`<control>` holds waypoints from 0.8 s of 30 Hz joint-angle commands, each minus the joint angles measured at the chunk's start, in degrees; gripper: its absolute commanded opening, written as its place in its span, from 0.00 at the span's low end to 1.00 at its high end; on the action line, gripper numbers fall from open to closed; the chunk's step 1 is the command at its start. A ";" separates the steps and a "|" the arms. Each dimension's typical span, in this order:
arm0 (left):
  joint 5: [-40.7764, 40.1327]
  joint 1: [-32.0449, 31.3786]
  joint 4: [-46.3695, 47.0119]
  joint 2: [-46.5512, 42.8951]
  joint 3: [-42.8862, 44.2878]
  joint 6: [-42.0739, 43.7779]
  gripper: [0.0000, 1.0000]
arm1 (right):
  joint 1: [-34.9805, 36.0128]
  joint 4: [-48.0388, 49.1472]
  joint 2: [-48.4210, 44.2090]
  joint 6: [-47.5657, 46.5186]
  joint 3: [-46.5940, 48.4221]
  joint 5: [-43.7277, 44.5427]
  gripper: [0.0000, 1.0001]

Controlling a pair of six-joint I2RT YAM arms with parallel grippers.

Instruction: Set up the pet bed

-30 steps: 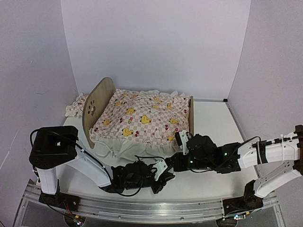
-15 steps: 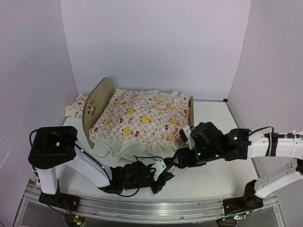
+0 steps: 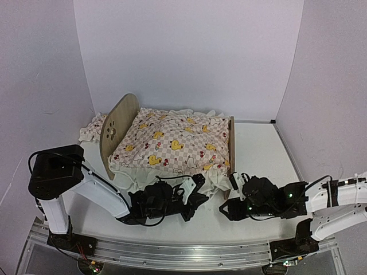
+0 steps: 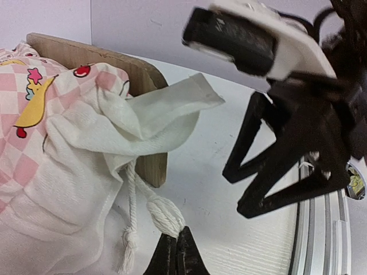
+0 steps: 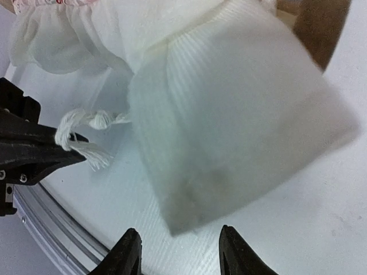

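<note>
Plywood and pink checkered cloth are showing in the middle of the overhead view. The pet bed (image 3: 118, 130) is standing on the worktop (image 3: 261, 152), well back from the arm bases, with its rounded headboard to the left and its low footboard (image 3: 231, 142) to the right. The duck-print cover (image 3: 172, 143) is lying over it, and a small ruffled pillow (image 3: 92, 127) is sitting behind the headboard. Only this view is showing the whole bed and the pillow, but it is too coarse to tell how either set of jaws is standing.

The left wrist camera is supplying that detail. The left jaws are pressing together on the knotted end of a white cord (image 4: 165, 213) that is hanging from the cover's hem beside the footboard. The same camera is catching the right jaws from the side, spread in a V over the worktop with nothing between them. The right wrist camera is showing this too: its two fingers (image 5: 128, 252) are standing apart and empty, and a blurred white ruffle (image 5: 229, 126) of the cover is hanging just in front of them.

Both sets of jaws are hovering low at the bed's near right corner. The left jaws are in front of the bed's near side, and the right jaws are just to their right, near the footboard's end and apart from the wood.
</note>
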 commanded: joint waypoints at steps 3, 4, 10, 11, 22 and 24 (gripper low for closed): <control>1.35 1.01 1.47 -2.78 0.36 -1.43 0.00 | 3.29 32.06 5.21 3.55 -9.88 13.75 0.40; 1.48 0.99 1.44 -2.86 0.37 -1.49 0.00 | 3.60 35.62 7.05 3.10 -10.68 15.01 0.40; 1.59 1.09 1.29 -3.65 0.51 -0.81 0.00 | 5.82 60.11 19.70 -3.07 -12.91 22.05 0.42; 1.62 1.04 1.22 -3.82 0.51 -0.74 0.00 | 6.04 61.20 21.13 -2.72 -12.73 23.51 0.41; 1.35 1.06 1.03 -4.98 0.30 -0.13 0.00 | 6.18 69.63 33.40 3.70 -11.67 32.06 0.51; 1.43 1.03 1.02 -5.04 0.31 -0.13 0.00 | 6.18 70.77 35.59 2.67 -10.48 33.51 0.50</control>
